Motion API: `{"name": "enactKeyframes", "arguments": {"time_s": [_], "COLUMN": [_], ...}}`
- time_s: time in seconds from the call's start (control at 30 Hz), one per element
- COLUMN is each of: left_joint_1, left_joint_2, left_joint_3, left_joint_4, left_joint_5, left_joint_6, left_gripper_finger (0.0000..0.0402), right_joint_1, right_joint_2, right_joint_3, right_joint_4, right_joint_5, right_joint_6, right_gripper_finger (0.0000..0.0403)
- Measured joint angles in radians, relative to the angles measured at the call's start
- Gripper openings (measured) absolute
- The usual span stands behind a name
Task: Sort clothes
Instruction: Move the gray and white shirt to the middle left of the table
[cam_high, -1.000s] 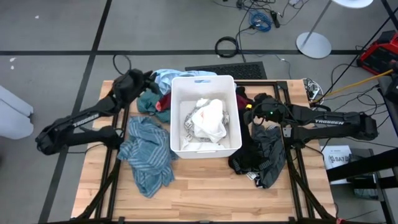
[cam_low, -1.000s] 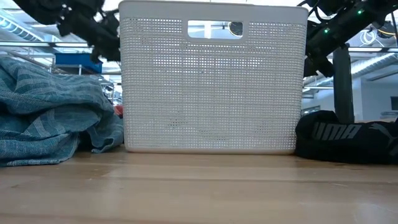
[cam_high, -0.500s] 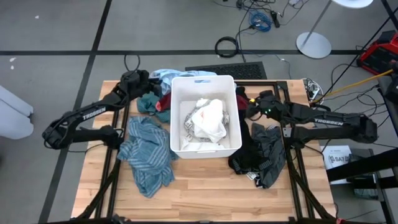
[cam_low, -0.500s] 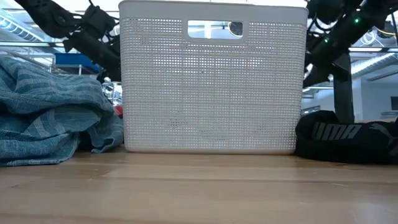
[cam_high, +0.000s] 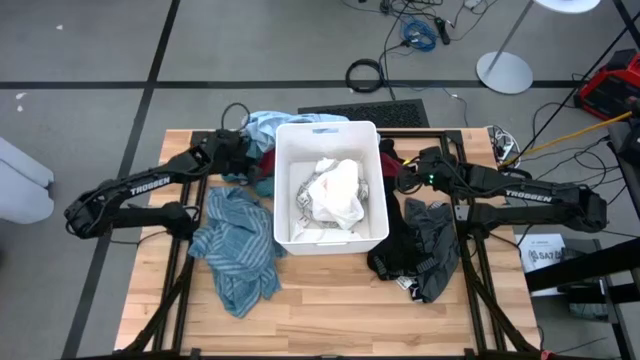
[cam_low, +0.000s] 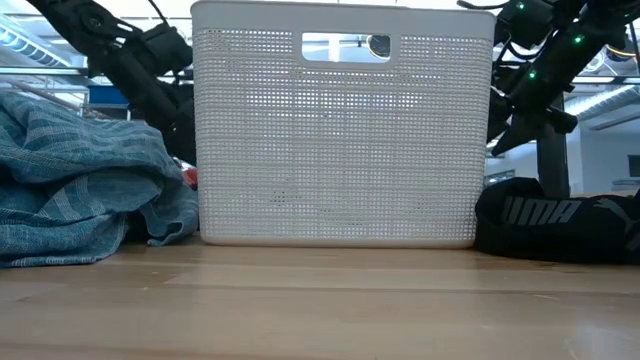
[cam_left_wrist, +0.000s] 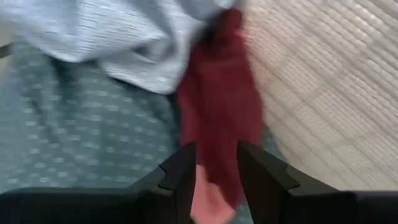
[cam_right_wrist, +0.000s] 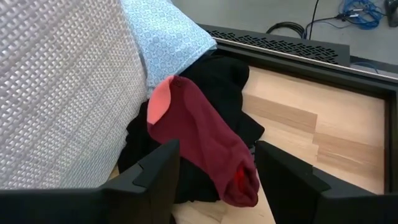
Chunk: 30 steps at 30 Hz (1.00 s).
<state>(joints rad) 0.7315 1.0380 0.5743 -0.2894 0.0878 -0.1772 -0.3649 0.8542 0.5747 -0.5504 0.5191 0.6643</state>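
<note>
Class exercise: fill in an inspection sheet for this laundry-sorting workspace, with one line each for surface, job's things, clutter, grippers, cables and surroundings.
Surface: wooden table, bare at front.
Job's things: teal striped garment left of white bin; white garment inside; dark garments right; dark red garment on black clothes.
Clutter: nothing seen.
Grippers: left gripper open above a red garment; right gripper open above the dark red garment.
Cables: coils on floor.
Surroundings: lamp base, floor tape.

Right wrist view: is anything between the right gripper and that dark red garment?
Nothing visible. The dark red garment lies on top of black clothing beside the white bin, directly ahead of the open right gripper.
</note>
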Motion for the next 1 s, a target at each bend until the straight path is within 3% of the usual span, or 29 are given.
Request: {"name": "enactKeyframes", "arguments": {"time_s": [0.13, 0.33, 0.6, 1.0], "left_joint_1": [-0.036, -0.073, -0.086, -0.086], "left_joint_2": [0.0, 0.0, 0.011, 0.146], "left_joint_3": [0.0, 0.0, 0.0, -0.002], "left_joint_4": [0.001, 0.002, -0.001, 0.044], "left_joint_5": [-0.054, -0.236, -0.216, -0.219], "left_joint_6": [0.0, 0.014, 0.008, -0.001], "left_gripper_finger": [0.0125, 0.0125, 0.0125, 0.0119], "right_joint_1": [0.0, 0.0, 0.0, 0.0], "right_joint_2": [0.0, 0.0, 0.0, 0.0], "right_joint_3": [0.0, 0.0, 0.0, 0.0], "right_joint_4": [0.001, 0.006, 0.008, 0.024], "right_joint_5": [-0.024, -0.051, -0.053, -0.053], "right_joint_6": [-0.001, 0.004, 0.007, 0.003], "right_gripper_finger": [0.0196, 0.0196, 0.0196, 0.0196]}}
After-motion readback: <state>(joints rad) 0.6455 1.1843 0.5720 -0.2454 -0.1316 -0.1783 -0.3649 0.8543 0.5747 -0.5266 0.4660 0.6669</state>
